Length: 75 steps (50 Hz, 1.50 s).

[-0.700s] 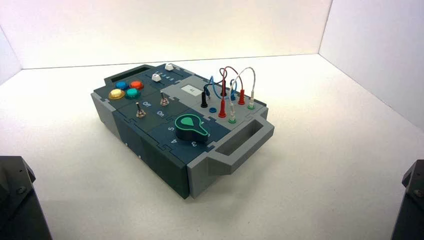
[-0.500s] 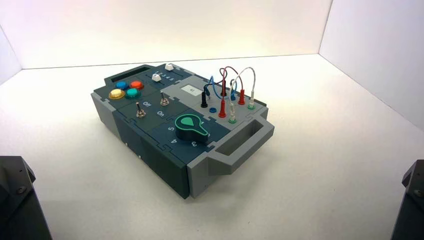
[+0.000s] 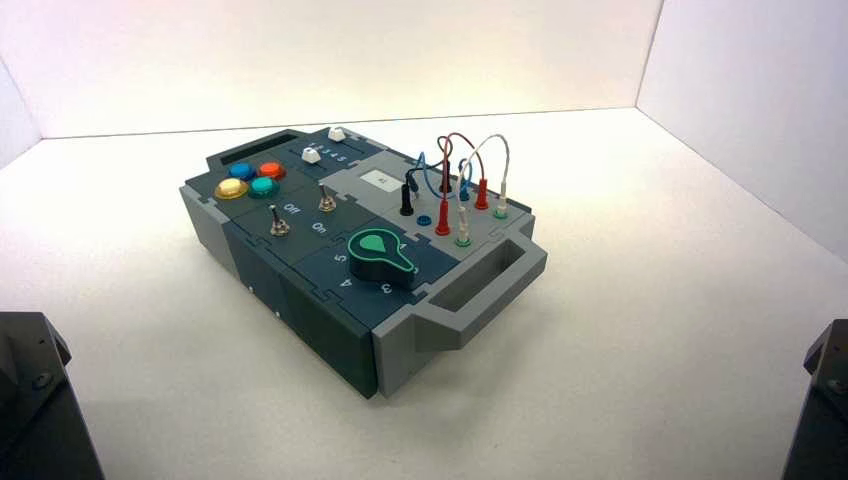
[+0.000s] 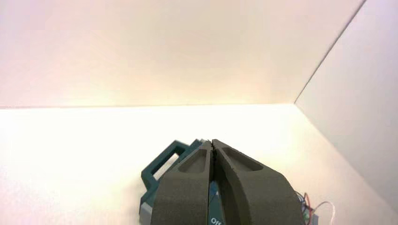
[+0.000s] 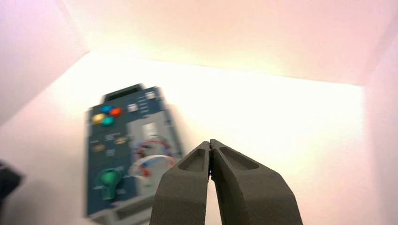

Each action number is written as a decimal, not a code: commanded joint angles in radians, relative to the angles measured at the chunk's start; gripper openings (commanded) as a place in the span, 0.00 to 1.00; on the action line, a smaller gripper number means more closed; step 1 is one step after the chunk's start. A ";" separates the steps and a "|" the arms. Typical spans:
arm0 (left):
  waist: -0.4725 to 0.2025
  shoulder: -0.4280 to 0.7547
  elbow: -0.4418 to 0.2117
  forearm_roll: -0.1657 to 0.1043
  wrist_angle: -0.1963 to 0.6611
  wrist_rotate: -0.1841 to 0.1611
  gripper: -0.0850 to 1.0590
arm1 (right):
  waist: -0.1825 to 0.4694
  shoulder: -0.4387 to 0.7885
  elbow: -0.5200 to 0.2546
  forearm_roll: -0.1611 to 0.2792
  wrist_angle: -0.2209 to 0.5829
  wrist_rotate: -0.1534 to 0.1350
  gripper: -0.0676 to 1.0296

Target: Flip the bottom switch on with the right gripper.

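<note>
Nothing's been touched yet, so this looks like the very start: the approach step. The right gripper (image 5: 210, 146), a black claw with dark tapering fingers, is seen in its own wrist view with the fingertips pressed together and nothing pinched, held well above and away from the dark teal and grey box (image 3: 300, 300). In the high view only the arms' dark bases are caught at the near left and right corners. The left gripper (image 4: 212, 146) is moving on the near left, its fingers likewise closed on nothing.

The bottom switch (image 3: 278, 222), a tiny silver metal toggle on a hex-nut base, is found on the box's near-left side, close to the outer grey rim, with its twin toggle (image 3: 326, 198) just beyond it toward the grey plug panel (image 3: 400, 180). Which way the lever is thrown can't be told from here (too small).

For the next move, a long reach from the near right across to that toggle is probably called for, with the closed fingertip used to nudge the lever.

Plenty of open white table (image 3: 650, 300) is left on the right and near sides. The tight spots would likely be the green knob (image 3: 381, 255) and the red and white plugged wires (image 3: 470, 190), which are best passed on the near side.
</note>
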State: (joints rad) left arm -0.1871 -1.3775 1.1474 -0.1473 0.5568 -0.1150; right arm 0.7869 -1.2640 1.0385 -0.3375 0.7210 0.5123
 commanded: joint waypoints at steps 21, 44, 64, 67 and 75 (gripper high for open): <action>0.097 0.462 -0.117 0.008 -0.106 0.025 0.05 | 0.253 0.586 -0.311 0.124 -0.115 -0.009 0.04; 0.104 0.934 -0.299 0.006 -0.160 0.092 0.05 | 0.436 0.951 -0.492 0.135 -0.123 -0.011 0.04; 0.104 1.302 -0.408 0.006 -0.229 0.123 0.05 | 0.442 1.155 -0.601 0.135 -0.120 -0.012 0.04; 0.104 1.347 -0.419 0.006 -0.236 0.126 0.05 | 0.442 1.178 -0.615 0.135 -0.120 -0.012 0.04; 0.106 1.453 -0.448 0.003 -0.265 0.126 0.05 | 0.442 1.232 -0.650 0.137 -0.118 -0.012 0.04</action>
State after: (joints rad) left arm -0.0859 0.0353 0.7394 -0.1427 0.3145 0.0061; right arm 1.2226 -0.0414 0.4372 -0.2025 0.6075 0.5031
